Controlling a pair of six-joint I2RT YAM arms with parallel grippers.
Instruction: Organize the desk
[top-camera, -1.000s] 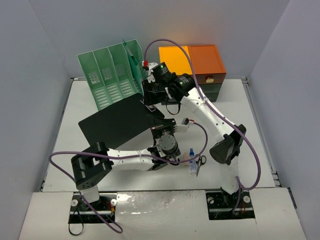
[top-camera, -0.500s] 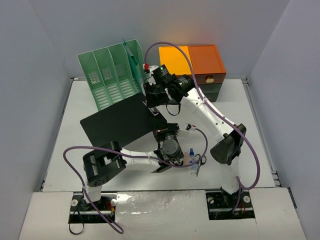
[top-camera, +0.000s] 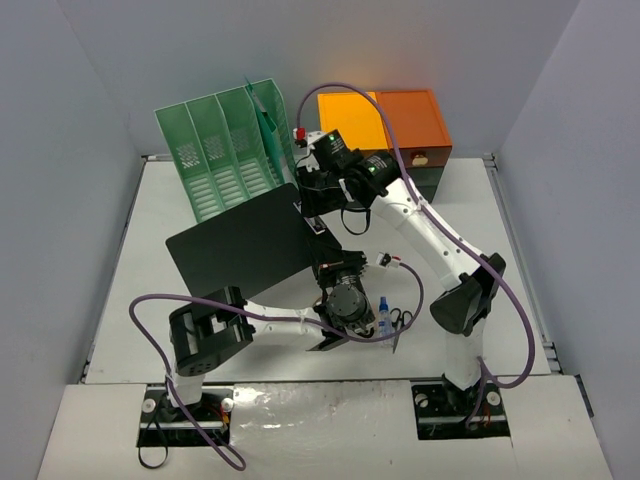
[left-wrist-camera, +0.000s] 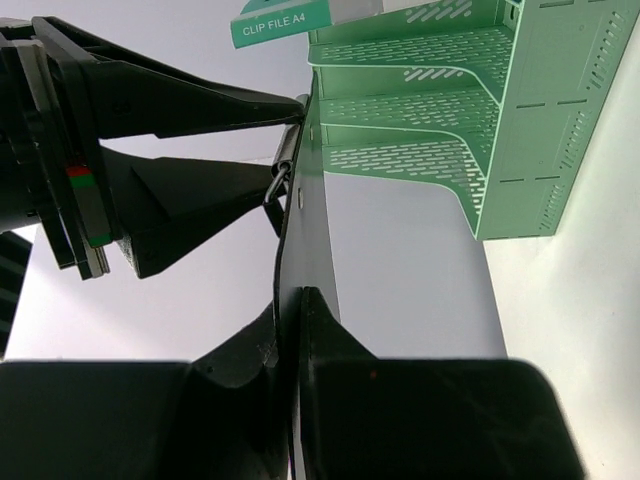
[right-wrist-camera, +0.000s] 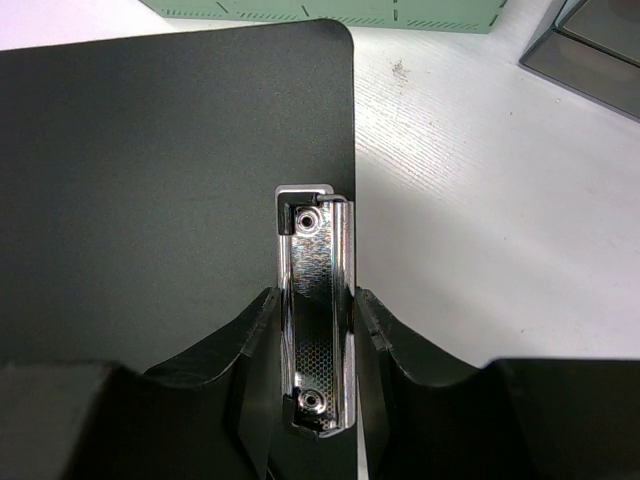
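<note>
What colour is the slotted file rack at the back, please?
Mint green; the slotted plastic rack shows best in the left wrist view.

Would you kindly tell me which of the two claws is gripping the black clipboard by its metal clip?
The right claw: it straddles the chrome clip, whereas the left claw pinches a bare edge of the clipboard.

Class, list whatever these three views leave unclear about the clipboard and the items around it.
- Top view: the blue-capped bottle and scissors are too small for detail.
- Left wrist view: clipboard edge-on, faces hidden; CLIP FILE A4 label cut by the top edge.
- Right wrist view: the right gripper, around the metal clip, covers the board's lower part.
</note>
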